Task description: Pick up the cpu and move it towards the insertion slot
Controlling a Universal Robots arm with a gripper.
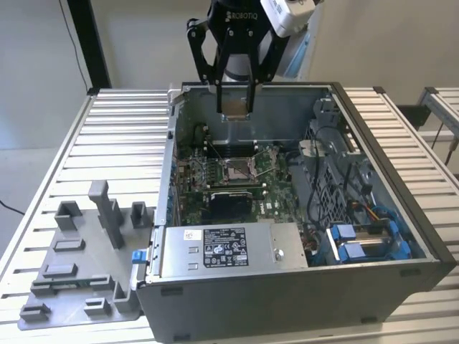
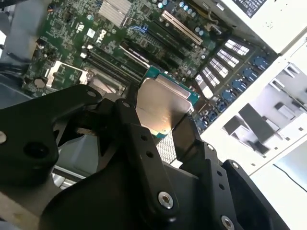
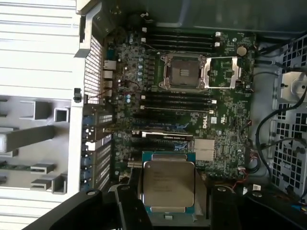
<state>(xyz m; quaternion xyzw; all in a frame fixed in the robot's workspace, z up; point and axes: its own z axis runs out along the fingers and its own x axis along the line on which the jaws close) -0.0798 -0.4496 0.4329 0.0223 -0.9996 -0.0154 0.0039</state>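
Hand [image 1: 236,107] grasping cpu [image 3: 166,186] by its edges | cpu raised over open computer case [image 1: 401,179] | insertion slot [image 1: 237,169] below hand, uncovered | step: carrying across | next: likely careful alignment above slot

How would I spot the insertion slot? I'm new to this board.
Look inside the open case, on the green board on its floor. The slot is the square socket near the board's middle, its shiny metal frame flipped open beside it. Unlike the long black strips flanking it, it is square with a grey-gold pin field.
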